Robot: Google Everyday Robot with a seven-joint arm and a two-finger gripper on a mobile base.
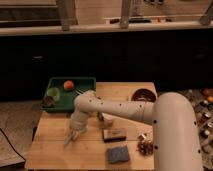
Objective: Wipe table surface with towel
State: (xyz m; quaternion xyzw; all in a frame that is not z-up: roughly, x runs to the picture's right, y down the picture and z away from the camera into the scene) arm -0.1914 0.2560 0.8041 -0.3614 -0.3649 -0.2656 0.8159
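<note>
While the shut pincer (75, 133) moves low over the worktop (55, 156), left side | risk: arm (115, 107) may knock brush (114, 134) | cause: wide wiping stroke

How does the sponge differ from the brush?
The sponge is blue-grey and squarish; the brush is brown and longer. The sponge lies nearer the front edge, the brush behind it. Both lie flat on the table, apart from the claw, which is down near the wood.

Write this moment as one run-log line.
gripper: shut, low over light tan wooden tabletop, in front of green plastic tray | blue-grey rectangular sponge: near front edge, apart from gripper
</note>
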